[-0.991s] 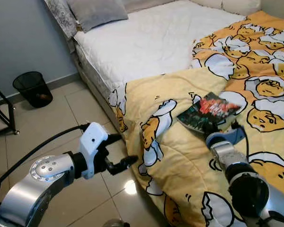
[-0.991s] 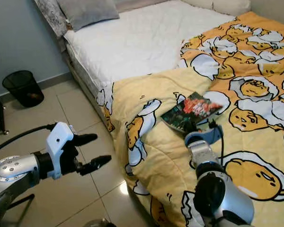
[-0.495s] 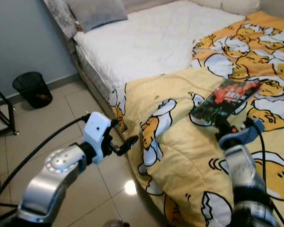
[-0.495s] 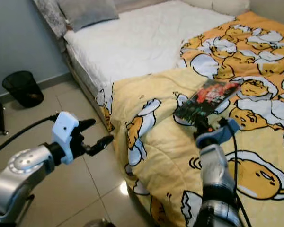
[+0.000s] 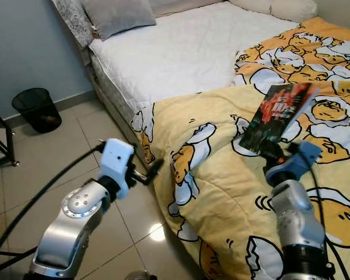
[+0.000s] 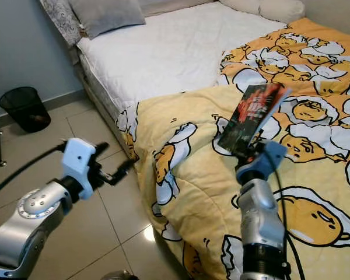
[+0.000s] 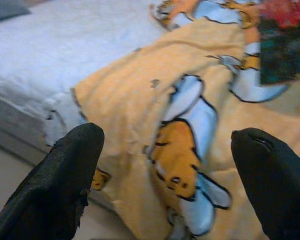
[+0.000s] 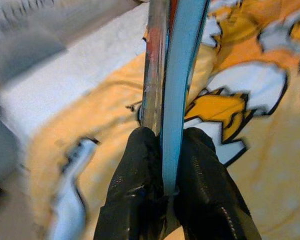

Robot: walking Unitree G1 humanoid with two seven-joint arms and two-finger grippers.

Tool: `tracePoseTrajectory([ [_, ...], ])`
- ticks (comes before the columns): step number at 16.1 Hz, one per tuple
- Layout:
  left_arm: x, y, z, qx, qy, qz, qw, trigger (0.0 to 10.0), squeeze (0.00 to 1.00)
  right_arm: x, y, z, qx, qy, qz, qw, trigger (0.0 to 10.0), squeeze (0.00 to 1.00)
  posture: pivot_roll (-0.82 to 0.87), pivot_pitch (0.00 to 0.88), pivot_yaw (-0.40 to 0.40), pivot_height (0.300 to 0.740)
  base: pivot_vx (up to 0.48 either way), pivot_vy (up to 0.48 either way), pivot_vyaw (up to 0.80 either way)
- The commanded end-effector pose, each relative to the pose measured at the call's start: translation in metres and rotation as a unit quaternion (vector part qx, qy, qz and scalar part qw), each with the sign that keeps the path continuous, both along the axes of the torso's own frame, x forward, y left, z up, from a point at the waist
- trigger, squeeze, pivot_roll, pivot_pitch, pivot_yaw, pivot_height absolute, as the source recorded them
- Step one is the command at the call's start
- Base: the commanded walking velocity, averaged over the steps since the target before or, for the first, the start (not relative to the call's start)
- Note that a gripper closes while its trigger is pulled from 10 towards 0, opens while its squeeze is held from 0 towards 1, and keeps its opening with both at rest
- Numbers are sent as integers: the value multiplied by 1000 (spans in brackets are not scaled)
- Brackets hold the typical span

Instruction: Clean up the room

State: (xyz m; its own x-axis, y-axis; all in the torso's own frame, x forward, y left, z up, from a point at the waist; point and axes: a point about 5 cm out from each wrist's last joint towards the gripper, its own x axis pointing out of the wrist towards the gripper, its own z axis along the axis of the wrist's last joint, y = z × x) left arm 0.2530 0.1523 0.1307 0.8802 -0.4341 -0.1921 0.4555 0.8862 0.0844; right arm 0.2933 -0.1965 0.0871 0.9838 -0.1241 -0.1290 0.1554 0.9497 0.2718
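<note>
Dark book clamped upright in right gripper; left gripper spread, apparently empty.

A home bedroom is shown: a bed with a white quilted mattress is set against a grey wall, a grey pillow is laid at its head, a yellow cartoon-print duvet is spread across it, and a black wastebasket is stood on the tiled floor
</note>
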Motion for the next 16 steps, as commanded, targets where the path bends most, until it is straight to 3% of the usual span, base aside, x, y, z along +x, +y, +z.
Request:
tracePoseTrajectory([
  [1, 0, 6, -2, 5, -1, 21, 1000, 10000, 0, 4, 3, 17, -54, -37, 2, 998, 10000, 0, -28, 0, -11, 740, 0, 0, 0],
  [3, -2, 8, -4, 2, 1, 40, 999, 10000, 0, 1, 1, 15, -87, -24, -33, 995, 10000, 0, -18, 0, -22, 740, 0, 0, 0],
  [4, 1, 8, -5, 26, -5, 36, 999, 10000, 0, 1, 1, 13, -105, -23, -42, 993, 10000, 0, -14, 0, -21, 740, 0, 0, -800],
  [8, 7, 7, -8, 42, 3, 29, 999, 10000, 0, 6, 3, 16, -172, -24, -66, 983, 10000, 0, -29, 0, -8, 740, 0, 0, -800],
  [11, 6, 8, -7, 48, -3, 27, 998, 10000, 0, 2, 8, 13, -180, -27, -73, 981, 10000, 0, -28, 0, -4, 740, 0, 0, -800],
  [16, 3, 13, -9, 42, 15, 60, 997, 10000, 0, 3, 19, 15, -144, -33, -45, 988, 10000, 0, -38, 0, 6, 740, 0, 0, -800],
])
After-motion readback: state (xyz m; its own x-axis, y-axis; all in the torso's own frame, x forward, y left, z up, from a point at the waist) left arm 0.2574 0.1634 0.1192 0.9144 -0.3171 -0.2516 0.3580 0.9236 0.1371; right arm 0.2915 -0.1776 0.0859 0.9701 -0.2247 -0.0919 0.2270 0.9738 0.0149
